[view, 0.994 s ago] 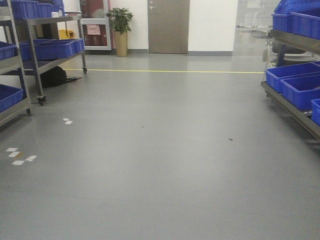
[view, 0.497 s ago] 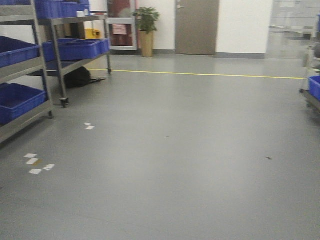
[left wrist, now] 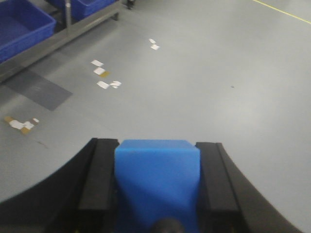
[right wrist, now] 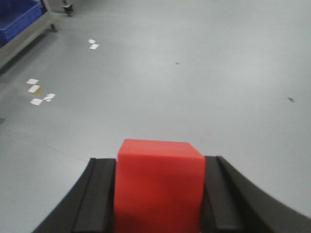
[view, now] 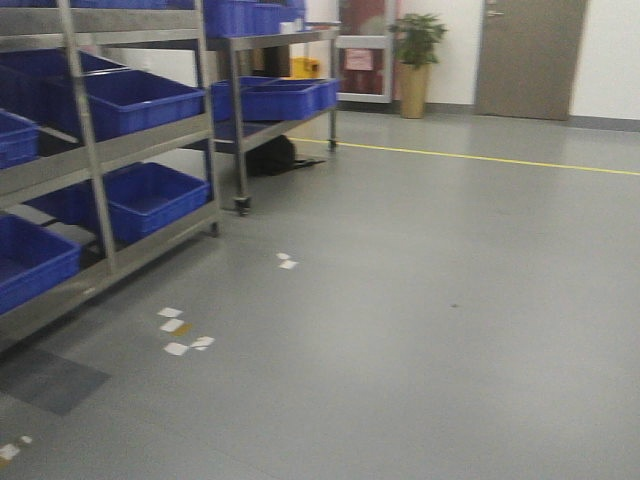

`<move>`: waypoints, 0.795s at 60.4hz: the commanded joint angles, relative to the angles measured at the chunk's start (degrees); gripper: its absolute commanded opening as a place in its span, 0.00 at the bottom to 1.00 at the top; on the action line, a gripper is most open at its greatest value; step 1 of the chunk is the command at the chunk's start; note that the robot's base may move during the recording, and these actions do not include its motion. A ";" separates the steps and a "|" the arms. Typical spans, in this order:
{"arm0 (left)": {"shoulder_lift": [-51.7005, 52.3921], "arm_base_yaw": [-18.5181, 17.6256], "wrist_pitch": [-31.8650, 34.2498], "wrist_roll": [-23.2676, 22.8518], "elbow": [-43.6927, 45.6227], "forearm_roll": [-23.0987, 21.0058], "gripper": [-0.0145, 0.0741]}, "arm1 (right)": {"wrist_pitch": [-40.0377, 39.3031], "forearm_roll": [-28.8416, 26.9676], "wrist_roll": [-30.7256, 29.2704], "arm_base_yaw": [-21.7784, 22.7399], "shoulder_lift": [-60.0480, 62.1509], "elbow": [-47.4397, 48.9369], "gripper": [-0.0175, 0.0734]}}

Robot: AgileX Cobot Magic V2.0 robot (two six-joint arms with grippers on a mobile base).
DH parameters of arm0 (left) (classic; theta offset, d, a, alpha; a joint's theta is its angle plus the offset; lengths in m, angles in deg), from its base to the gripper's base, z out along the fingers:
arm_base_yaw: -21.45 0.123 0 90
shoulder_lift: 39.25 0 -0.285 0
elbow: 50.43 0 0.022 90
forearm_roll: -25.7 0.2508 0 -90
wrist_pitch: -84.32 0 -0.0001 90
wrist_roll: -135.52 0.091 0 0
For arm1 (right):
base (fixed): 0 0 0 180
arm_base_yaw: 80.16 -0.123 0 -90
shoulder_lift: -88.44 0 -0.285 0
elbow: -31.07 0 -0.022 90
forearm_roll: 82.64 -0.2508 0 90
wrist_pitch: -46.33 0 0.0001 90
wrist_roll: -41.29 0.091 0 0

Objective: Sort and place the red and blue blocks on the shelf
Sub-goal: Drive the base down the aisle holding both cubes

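We face a wide grey floor [view: 420, 330] that fills most of the front view. Along its left edge stands the shelf [view: 88, 150], a steel rack with perforated uprights and several levels, seen at an angle. A second rack [view: 237, 130] of the same make stands farther back, on castors. In the far wall there is a grey-brown door [view: 528, 55]. Blue bins [view: 140, 100] sit on the levels of both racks. A potted plant [view: 415, 40] stands by the far wall, left of the door, and a black bag [view: 270, 155] lies on the floor under the second rack. A thin yellow line [view: 480, 157] runs across the floor in front of the door. A dark rectangular patch [view: 50, 378] marks the floor near the shelf's foot.

Our left jaws are clamped on the blue block [left wrist: 158, 179]. In the left wrist view it sits between the two black fingers, touching both, held above the bare floor. The shelf's lowest level and some bins show well apart at the upper left. Our right jaws grip the red block [right wrist: 158, 189] the same way, with a finger pressed against each side, over open floor. Neither block is on the shelf.

Small white tape marks [view: 172, 325] are stuck to the floor near the shelf, with two more a little farther along the aisle.
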 commanded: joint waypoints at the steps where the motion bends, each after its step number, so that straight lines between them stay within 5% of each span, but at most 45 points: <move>1: -0.39 0.05 4.48 -0.26 1.46 0.22 0.31 | -3.93 0.38 -0.18 0.49 -0.07 1.57 0.26; 48: -0.39 0.05 4.48 -0.26 1.46 0.22 0.31 | -3.93 0.38 -0.18 0.49 -0.07 1.57 0.26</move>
